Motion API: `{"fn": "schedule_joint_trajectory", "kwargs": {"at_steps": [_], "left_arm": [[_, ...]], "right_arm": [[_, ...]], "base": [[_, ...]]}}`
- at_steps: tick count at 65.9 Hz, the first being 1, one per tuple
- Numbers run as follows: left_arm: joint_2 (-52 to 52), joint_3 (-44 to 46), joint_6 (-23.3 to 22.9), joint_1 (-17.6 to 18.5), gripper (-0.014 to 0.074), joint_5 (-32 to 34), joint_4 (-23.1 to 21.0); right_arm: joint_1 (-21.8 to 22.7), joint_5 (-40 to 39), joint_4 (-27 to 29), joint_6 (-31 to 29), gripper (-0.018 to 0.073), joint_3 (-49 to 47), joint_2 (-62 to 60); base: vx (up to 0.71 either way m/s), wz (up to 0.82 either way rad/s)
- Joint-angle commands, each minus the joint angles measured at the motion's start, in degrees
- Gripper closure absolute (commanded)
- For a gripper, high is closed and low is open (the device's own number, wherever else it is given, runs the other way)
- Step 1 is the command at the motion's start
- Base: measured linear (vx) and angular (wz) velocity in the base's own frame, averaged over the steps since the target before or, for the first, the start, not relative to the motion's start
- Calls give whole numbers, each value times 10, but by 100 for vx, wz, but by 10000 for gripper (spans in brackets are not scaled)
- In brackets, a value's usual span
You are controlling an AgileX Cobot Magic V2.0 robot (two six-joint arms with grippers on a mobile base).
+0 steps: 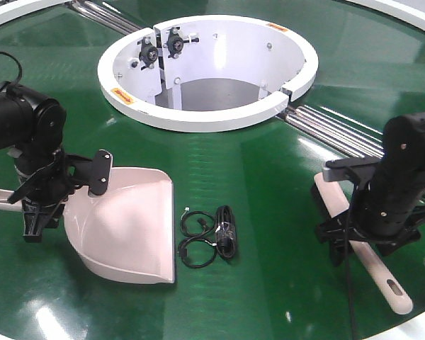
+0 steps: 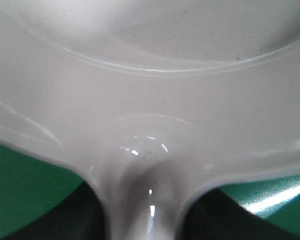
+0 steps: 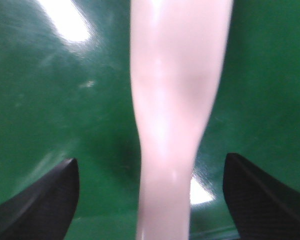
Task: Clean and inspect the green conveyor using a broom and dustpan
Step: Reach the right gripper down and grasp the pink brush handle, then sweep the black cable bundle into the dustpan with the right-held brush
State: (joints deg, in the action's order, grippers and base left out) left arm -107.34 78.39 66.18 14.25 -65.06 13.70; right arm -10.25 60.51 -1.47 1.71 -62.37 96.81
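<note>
The pale pink-beige dustpan [image 1: 127, 223] rests on the green conveyor [image 1: 269, 184] at the left, its lip facing right. My left gripper [image 1: 41, 207] is shut on its handle just behind the scoop. In the left wrist view the dustpan [image 2: 150, 75] fills the frame, and the dark fingers [image 2: 82, 217] press against the handle neck from both sides. At the right the slim broom [image 1: 382, 280] lies on the belt. My right gripper [image 1: 365, 244] hangs open over its middle. In the right wrist view the broom [image 3: 175, 100] runs up the centre, with the fingers [image 3: 45, 200] well apart on either side.
A coiled black cable [image 1: 211, 234] lies on the belt just right of the dustpan's lip. The white ring [image 1: 205, 117] around the central opening sits behind. Silver rollers [image 1: 340, 131] run along a gap at the right. The belt's front edge is close below the broom's end.
</note>
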Motion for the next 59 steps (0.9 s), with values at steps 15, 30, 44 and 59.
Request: {"fn": "schedule_joint_trajectory", "kwargs": {"at_steps": [15, 30, 44, 59], "left_arm": [[27, 19, -6, 3, 602, -2, -1], [27, 19, -6, 3, 602, -2, -1], [27, 19, -6, 3, 602, -2, -1], [27, 19, -6, 3, 602, -2, -1]], "right_arm": [[2, -4, -4, 15, 36, -16, 44], [2, -27, -5, 23, 233, -27, 49], [2, -10, -5, 23, 577, -55, 41], [-5, 9, -1, 53, 565, -58, 1]], "base": [[0, 0], [0, 0], [0, 0], [0, 0]]}}
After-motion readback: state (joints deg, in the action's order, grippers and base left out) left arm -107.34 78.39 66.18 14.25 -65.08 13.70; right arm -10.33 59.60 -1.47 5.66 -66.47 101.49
